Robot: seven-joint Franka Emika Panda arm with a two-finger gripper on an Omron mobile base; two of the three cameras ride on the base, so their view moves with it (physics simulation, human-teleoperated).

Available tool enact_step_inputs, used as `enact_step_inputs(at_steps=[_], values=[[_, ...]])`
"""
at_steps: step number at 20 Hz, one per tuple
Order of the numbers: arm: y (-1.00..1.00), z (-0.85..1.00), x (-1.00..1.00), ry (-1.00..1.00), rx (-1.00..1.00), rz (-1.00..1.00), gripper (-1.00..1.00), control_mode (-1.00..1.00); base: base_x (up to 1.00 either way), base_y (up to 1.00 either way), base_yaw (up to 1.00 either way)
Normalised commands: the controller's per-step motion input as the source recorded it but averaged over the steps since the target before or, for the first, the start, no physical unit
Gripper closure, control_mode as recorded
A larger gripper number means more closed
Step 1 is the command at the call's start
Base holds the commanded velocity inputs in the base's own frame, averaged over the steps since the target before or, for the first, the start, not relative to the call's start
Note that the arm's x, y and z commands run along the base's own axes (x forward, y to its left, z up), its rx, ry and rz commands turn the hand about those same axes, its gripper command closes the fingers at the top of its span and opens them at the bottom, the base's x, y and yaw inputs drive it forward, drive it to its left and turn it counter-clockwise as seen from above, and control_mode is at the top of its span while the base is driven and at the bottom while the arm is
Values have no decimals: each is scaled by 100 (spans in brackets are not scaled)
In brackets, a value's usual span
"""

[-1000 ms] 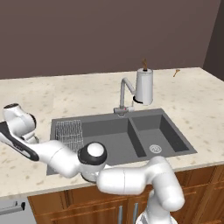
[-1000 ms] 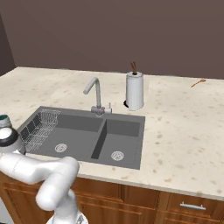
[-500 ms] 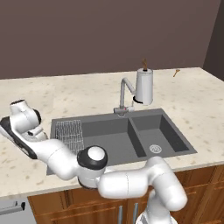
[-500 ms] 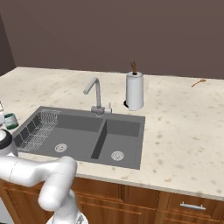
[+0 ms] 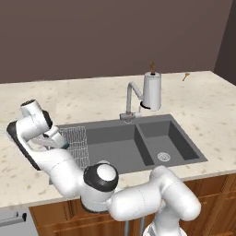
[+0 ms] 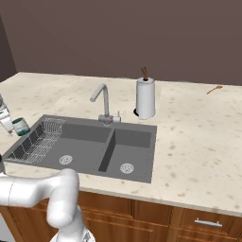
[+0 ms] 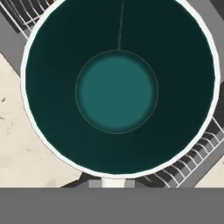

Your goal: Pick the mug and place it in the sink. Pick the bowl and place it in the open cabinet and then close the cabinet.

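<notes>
Kitchen counter [image 6: 189, 137], speckled beige stone, plain brown wall behind, wood cupboards [image 6: 156, 220] under the front edge.

Sink [image 6: 134, 144] is dark grey with two basins, and a round steel drain shows in each. Wire rack [image 6: 35, 142] sits in the left basin. Chrome tap [image 6: 104, 101] stands at the back edge, between the basins. White paper towel roll [image 6: 145, 98] is upright on the counter just behind the right basin. A small brown item lies far back right on the counter; too small to identify.

Gripper [image 5: 59, 142] is over the sink's left rim, right at the rack, with the arm folded back toward it from the base. Fingers are pressed together on the mug [image 6: 21, 126]; the contact point itself is hidden.

Mug hangs at the gripper, off the counter, above the sink's left edge and beside the rack. In the right base view it reads as a small dark green cup with a pale rim, tilted a little.

Hand view looks straight down into the mug [image 7: 118, 87]: white rim ring, dark teal wall, lighter teal round bottom. Rack wires and grey sink rim show past the rim on the far side from the tool, with beige counter on the other side.
</notes>
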Motion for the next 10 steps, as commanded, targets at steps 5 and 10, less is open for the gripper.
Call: enact_step_inputs(at_steps=[5,10], values=[[-83,31,-1,19,25,0,100,-100,0,0,0],[-35,0,0,-15,3,0,100,-100,0,0,0]])
